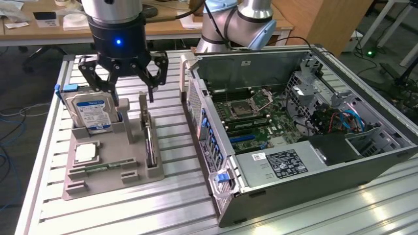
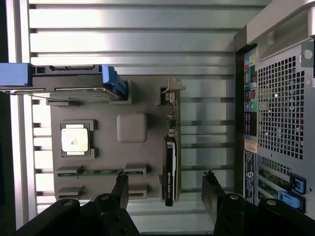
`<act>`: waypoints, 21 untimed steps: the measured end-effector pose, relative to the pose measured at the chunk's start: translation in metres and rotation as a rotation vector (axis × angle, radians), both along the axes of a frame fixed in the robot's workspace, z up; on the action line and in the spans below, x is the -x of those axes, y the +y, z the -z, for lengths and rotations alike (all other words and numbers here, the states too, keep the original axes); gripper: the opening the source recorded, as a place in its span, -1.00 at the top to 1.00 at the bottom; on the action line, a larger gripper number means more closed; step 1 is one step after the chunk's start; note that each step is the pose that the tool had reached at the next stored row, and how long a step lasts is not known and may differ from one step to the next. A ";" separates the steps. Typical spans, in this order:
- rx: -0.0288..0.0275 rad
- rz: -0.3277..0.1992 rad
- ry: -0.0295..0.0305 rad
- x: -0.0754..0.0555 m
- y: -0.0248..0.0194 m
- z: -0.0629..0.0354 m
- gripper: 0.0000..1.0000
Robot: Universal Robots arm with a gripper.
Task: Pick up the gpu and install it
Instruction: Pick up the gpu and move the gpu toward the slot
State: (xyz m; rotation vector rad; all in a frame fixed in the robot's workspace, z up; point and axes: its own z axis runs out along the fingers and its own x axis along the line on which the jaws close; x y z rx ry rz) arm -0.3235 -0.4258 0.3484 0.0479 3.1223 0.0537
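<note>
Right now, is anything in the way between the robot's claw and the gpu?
Nothing visible is. The open gripper hangs above the gpu with bare air between; the hard drive stands aside in its own slot.

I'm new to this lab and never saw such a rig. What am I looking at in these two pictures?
A robot arm carries a gripper, open and holding nothing. One picture comes from a camera off the arm, the other from its wrist, looking down. On the slotted metal table sits a grey holder with a hard drive, a square silver chip, a memory stick and the gpu, standing on edge. The gripper hangs above the holder, roughly over the gpu. Beside it lies an open computer case.
</note>
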 end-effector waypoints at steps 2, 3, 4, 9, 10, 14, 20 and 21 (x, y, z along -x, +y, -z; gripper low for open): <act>0.0016 0.000 -0.0001 0.000 -0.0009 0.0021 -0.41; 0.0027 0.000 0.0000 0.000 -0.0014 0.0030 -0.41; 0.0036 0.000 0.0000 0.000 -0.0019 0.0039 -0.41; 0.0085 -0.001 0.0000 0.000 -0.0022 0.0108 -0.41; 0.0091 -0.002 0.0000 0.000 -0.0022 0.0128 -0.41; 0.0116 -0.022 0.0003 -0.001 -0.0022 0.0199 -0.41; 0.0136 -0.027 0.0003 -0.005 -0.0022 0.0309 -0.41; 0.0136 -0.028 0.0003 -0.005 -0.0022 0.0327 -0.41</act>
